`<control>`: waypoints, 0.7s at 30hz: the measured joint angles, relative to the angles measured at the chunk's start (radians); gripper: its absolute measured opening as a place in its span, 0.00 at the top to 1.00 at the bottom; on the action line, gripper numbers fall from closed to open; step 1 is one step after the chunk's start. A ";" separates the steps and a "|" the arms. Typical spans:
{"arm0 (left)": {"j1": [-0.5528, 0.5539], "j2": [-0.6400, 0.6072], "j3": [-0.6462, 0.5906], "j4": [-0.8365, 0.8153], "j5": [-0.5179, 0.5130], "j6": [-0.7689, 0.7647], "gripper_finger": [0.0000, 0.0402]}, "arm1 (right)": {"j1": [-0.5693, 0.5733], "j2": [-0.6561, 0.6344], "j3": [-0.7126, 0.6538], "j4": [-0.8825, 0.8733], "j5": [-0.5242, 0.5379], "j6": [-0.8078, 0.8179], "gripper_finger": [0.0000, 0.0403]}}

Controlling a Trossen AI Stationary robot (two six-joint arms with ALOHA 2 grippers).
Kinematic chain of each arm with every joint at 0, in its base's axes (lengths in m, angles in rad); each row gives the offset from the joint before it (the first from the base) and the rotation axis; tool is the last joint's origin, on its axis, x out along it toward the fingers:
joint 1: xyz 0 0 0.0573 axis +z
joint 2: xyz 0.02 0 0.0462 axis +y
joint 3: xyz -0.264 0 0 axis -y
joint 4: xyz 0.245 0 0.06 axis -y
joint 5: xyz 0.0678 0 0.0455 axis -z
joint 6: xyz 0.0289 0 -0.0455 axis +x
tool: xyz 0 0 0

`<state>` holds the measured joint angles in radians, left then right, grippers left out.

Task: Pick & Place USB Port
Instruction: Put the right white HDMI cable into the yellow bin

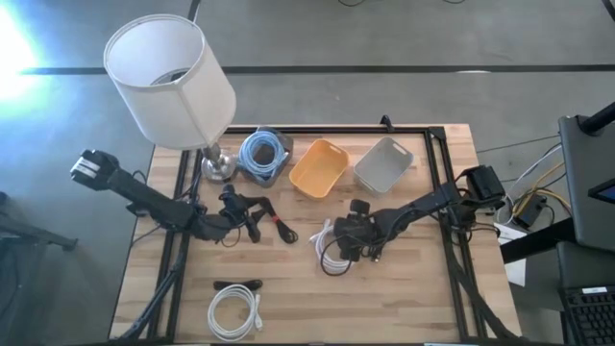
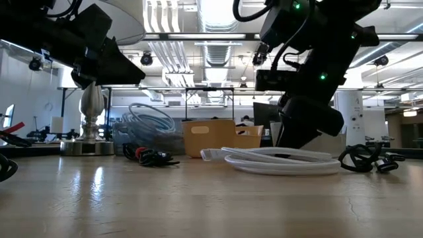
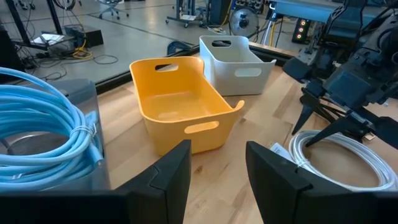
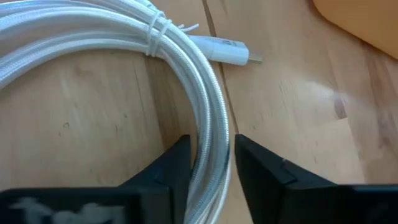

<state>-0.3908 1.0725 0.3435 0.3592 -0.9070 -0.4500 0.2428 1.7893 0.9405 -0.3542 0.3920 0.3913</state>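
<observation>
Wooden tabletop (image 1: pixel 404 288): right gripper (image 4: pixel 211 158) fingers astride coiled white braided cable (image 4: pixel 124 31), visible via wrist cam; left gripper (image 3: pixel 217 171) open, empty.

We see a white braided cable (image 4: pixel 186 81) on pale wood-grain table (image 1: pixel 404 288); at twelve o'clock an orange bin (image 1: pixel 318 167), a grey bin (image 1: pixel 383 163), a light-blue coil (image 1: pixel 263 151). White lampshade (image 1: pixel 169 80), black arms.

White cable coil (image 4: pixel 124 37) is cut off by the frame edge; its far loop is hidden.
</observation>
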 joint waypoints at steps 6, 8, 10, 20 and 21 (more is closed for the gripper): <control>0.000 0.000 0.000 0.000 0.000 -0.004 0.61 | -0.002 -0.001 0.015 -0.009 -0.032 -0.018 0.90; 0.000 0.000 0.000 0.000 0.000 -0.003 0.61 | -0.001 -0.006 0.031 -0.011 -0.038 -0.049 0.94; 0.000 0.000 0.000 0.000 0.000 -0.004 0.61 | -0.001 -0.014 0.052 -0.010 -0.038 -0.084 0.95; 0.000 0.000 0.000 0.000 0.000 -0.022 0.61 | -0.009 -0.075 0.177 -0.012 0.123 -0.329 0.93; 0.000 0.000 0.000 0.000 0.000 -0.022 0.61 | -0.010 -0.079 0.188 -0.013 0.152 -0.354 0.93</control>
<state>-0.3904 1.0725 0.3435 0.3596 -0.9069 -0.4717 0.2329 1.7102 1.1289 -0.3669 0.5438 0.0372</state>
